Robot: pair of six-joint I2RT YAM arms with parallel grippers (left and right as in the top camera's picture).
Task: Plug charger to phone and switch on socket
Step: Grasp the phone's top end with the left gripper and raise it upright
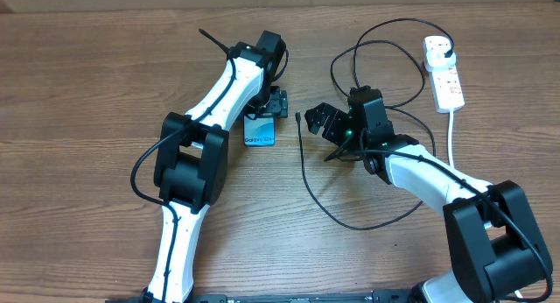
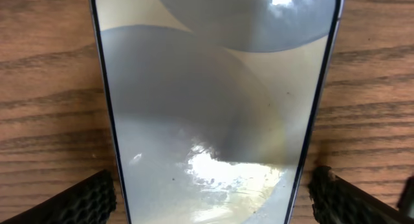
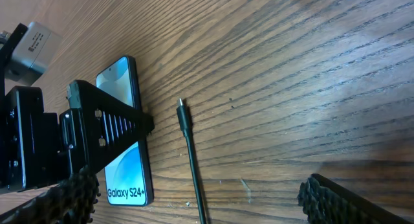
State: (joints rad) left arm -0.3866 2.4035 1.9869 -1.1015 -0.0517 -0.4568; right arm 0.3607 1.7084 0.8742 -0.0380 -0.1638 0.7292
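The phone (image 1: 260, 130) lies flat on the wooden table, its blue "Galaxy S24+" screen up. It fills the left wrist view (image 2: 213, 107) and shows in the right wrist view (image 3: 123, 146). My left gripper (image 1: 273, 106) is open and low over the phone, one finger on each side (image 2: 210, 195). The charger cable (image 1: 302, 163) loops over the table; its connector tip (image 3: 183, 111) lies free just right of the phone. My right gripper (image 1: 319, 121) is open above the cable (image 3: 200, 204), holding nothing. The charger's white plug (image 1: 442, 47) sits in the white socket strip (image 1: 448, 84).
The socket's thick white cord (image 1: 451, 132) runs toward the front past my right arm. Loops of the black cable lie around and under the right arm. The left gripper's finger (image 3: 103, 130) crosses the phone in the right wrist view.
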